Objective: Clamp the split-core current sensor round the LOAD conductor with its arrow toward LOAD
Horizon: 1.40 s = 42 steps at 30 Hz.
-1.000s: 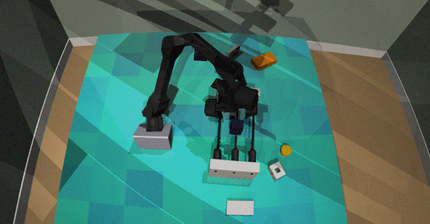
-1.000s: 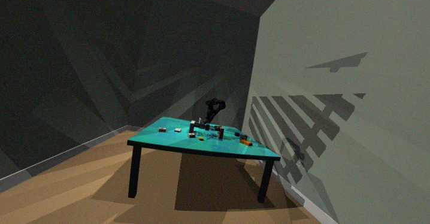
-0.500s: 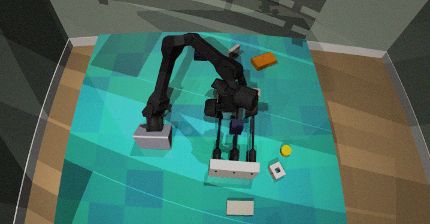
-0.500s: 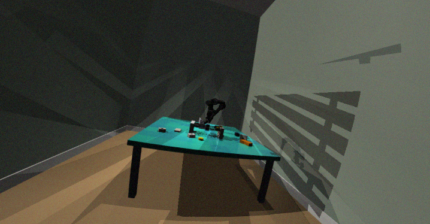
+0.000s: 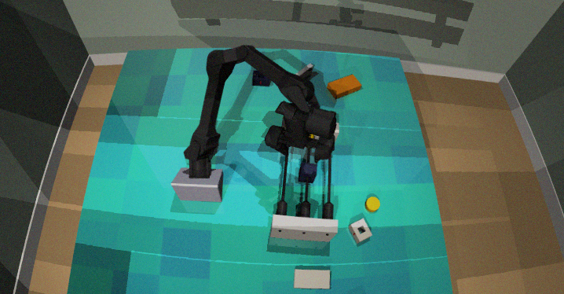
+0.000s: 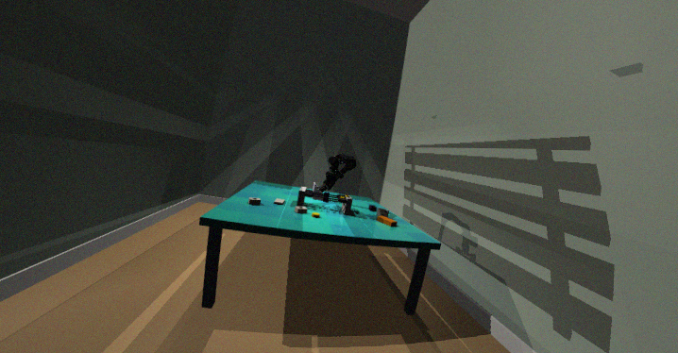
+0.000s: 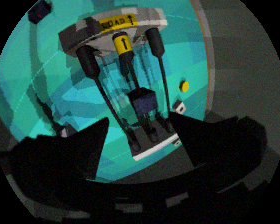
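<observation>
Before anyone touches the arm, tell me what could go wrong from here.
The dark blue sensor sits on the middle conductor with the gripper open and clear of it. If its latch never caught, which I can't tell, it might slip or open. Its own arrow can't be made out, so it could be facing the wrong way. The outer conductors run close on both sides, so a fresh approach might knock one.

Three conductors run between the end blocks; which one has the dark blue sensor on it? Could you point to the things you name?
The middle conductor [image 5: 306, 192] [image 7: 133, 77], whose boot wears the yellow arrow sleeve [image 5: 312, 137] [image 7: 123, 44]. The two outer ones have neither sensor [image 5: 307, 173] [image 6: 325, 196] [image 7: 144, 101] nor sleeve.
</observation>
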Tool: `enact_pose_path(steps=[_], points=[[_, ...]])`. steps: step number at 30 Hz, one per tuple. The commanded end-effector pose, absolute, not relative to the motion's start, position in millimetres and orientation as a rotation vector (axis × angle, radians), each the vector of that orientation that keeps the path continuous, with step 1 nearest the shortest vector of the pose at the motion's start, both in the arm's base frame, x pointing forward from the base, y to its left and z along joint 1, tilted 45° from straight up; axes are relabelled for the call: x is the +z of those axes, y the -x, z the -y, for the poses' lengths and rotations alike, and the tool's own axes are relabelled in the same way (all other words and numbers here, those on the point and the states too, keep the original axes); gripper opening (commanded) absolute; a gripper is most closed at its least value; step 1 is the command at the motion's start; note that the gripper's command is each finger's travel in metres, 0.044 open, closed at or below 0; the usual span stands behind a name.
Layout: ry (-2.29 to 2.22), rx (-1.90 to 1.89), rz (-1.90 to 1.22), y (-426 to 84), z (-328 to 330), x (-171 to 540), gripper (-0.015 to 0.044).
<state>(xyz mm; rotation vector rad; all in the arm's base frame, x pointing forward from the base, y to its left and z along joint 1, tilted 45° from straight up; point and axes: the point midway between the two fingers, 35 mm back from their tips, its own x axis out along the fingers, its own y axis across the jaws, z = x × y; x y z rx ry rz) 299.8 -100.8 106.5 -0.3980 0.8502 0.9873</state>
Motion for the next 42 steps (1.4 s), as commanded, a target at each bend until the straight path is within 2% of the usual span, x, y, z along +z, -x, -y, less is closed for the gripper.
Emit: enact_pose_path(steps=[1,9,22,36,42], points=[[0.218,0.744,-1.09,-294.9,83.8,118.9,0.044],[-0.114,0.207,-1.274,-286.8,60.4,138.8,0.044],[-0.466,-0.316,-1.13,-276.8,42.1,166.3,0.044],[-0.997,-0.702,-0.794,-266.6,31.1,191.9,0.044],[-1.009,-0.708,-0.786,-266.4,30.9,192.4,0.044]])
